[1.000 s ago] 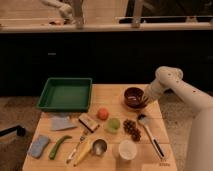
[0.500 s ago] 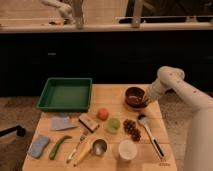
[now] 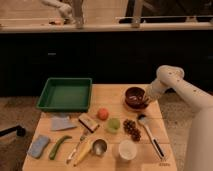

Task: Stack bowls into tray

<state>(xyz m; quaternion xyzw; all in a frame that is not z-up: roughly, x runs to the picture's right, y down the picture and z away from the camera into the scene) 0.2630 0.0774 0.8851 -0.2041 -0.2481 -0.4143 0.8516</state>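
A: Starting from the left, what is lying where?

B: The green tray (image 3: pixel 64 95) is sitting at the 10 o'clock corner of the desk (image 3: pixel 107 95). Its long axis is running 9 to 3, its rim is facing up, and nothing is showing inside. The orange round fruit (image 3: pixel 103 114) is sitting near the middle, just off the tray's 4 o'clock corner. The maroon bowl (image 3: pixel 134 96) is resting at the desk's 2 o'clock, upright, mouth facing up. Being round, it is showing no long axis.

A: And the claw?

B: The claw (image 3: pixel 146 98) is reaching in from 3 o'clock and sitting on the maroon bowl's 3 o'clock rim. Its fingers are closed down, seemingly pinching that rim wall. The bowl is looking as if it is resting on the desk, though I am not managing to tell for certain.

A: How is it going to handle?

B: I am judging it light and stiff, probably smooth-walled, so it may be slipping or tilting when hanging from one side. The rim is looking like the sensible hold, one finger inside and one outside. The tray is lying toward 9 o'clock from it, well apart, so the carry is calling for a level bowl.
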